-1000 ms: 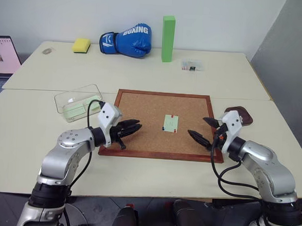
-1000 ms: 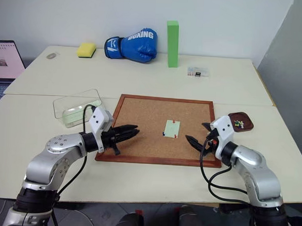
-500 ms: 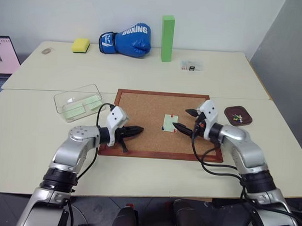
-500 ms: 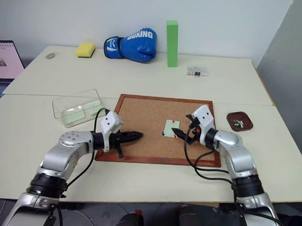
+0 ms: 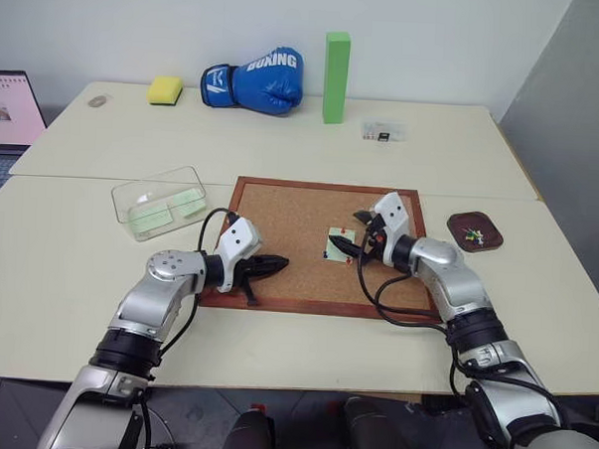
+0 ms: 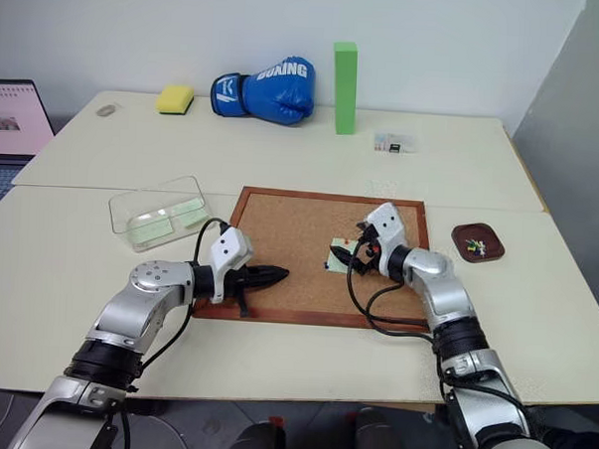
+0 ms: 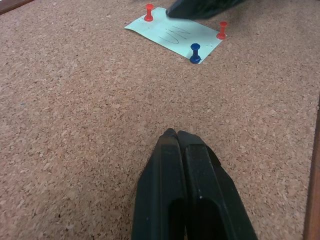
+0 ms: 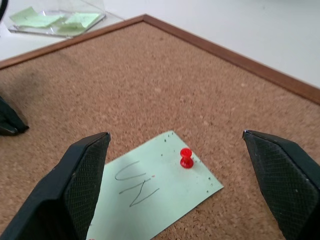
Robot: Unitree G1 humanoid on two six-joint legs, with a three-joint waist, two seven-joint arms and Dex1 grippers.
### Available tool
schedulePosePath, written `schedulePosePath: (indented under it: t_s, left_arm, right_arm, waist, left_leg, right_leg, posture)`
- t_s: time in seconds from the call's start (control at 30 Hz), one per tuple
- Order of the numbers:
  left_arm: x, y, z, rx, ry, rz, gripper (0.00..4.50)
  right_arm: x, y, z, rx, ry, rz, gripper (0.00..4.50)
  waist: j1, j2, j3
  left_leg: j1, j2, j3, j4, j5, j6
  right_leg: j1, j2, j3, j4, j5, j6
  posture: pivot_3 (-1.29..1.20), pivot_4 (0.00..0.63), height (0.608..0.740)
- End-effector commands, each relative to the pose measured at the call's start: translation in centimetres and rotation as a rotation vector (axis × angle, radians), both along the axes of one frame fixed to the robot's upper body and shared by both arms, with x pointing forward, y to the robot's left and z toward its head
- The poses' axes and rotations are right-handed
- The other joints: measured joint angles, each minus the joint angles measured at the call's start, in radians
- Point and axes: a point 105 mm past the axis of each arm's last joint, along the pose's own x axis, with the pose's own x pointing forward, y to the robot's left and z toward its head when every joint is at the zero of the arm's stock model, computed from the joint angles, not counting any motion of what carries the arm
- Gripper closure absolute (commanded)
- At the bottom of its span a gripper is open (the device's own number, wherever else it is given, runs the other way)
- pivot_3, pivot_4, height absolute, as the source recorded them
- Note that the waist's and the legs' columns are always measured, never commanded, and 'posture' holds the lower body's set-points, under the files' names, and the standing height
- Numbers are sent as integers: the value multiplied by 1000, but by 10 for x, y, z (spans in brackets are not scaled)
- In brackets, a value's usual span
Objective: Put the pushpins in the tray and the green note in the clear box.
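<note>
Right claw [image 8: 177, 192] is wide open over the note [image 8: 150, 197]; I'd centre on the red pin [image 8: 186, 158] at 12 o'clock, then pinch. Left claw [image 7: 176, 134] shut.

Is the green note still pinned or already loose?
Pinned. The green note lies flat on the corkboard with two red pushpins and one blue pushpin standing in its corners.
</note>
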Motion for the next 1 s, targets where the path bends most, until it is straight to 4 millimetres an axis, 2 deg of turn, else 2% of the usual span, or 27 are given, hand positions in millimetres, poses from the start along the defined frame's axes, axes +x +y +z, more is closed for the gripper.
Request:
schedulePosePath:
  t_s: [0.03, 0.2, 0.3, 0.33, 0.4, 0.63, 0.83, 1.0]
  left_arm:
    - [6, 10, 2, 36, -6, 21, 4500]
    - [8, 13, 4, 46, -12, 22, 4500]
    - [10, 13, 4, 49, -18, 23, 4500]
    - [10, 13, 4, 50, -19, 23, 4500]
    - [11, 14, 4, 51, -19, 22, 4500]
    - [12, 15, 4, 64, -22, 27, 4500]
    - [14, 16, -2, 93, -12, 42, 4500]
    - [14, 17, -9, 125, 4, 49, 4500]
  right_arm:
    - [6, 8, 14, 8, -57, 33, 802]
    - [12, 12, 14, 19, -52, 23, 1731]
    - [14, 14, 13, 22, -49, 20, 2425]
    - [15, 15, 13, 23, -50, 19, 2820]
    - [16, 16, 13, 25, -51, 20, 2999]
    - [17, 19, 14, 42, -54, 22, 4399]
    - [18, 17, 22, 69, -86, 14, 4473]
    - [11, 18, 38, 129, -127, 58, 4473]
  waist:
    - [-1, 0, 0]
    - [-4, 0, 0]
    - [-5, 0, 0]
    - [-5, 0, 0]
    - [-7, 0, 0]
    - [-7, 0, 0]
    - [-7, 0, 0]
    - [-8, 0, 0]
  left_leg:
    - [0, 0, 0, 0, 0, 0]
    - [2, 0, 0, 0, 0, 0]
    - [4, 0, 0, 0, 0, 0]
    - [5, 0, 1, 0, 0, 0]
    - [6, 0, 1, 0, 0, 0]
    - [7, 0, 1, 1, 0, 0]
    - [7, 0, 1, 1, 0, 0]
    - [7, 0, 1, 1, 0, 0]
  right_leg:
    - [0, 0, 0, 0, 0, 0]
    - [0, 0, 0, 3, 0, 0]
    - [0, 0, 1, 6, 0, 0]
    - [0, 0, 1, 8, -1, 1]
    - [0, 1, 1, 10, -2, 1]
    - [0, 1, 1, 11, -2, 0]
    - [0, 1, 1, 11, -2, 0]
    - [0, 1, 1, 12, -2, 0]
  posture:
    - [0, 150, 740]
    - [0, 150, 740]
    - [0, 150, 740]
    - [0, 150, 740]
    - [0, 150, 740]
    - [0, 150, 740]
    - [0, 150, 740]
    - [0, 150, 740]
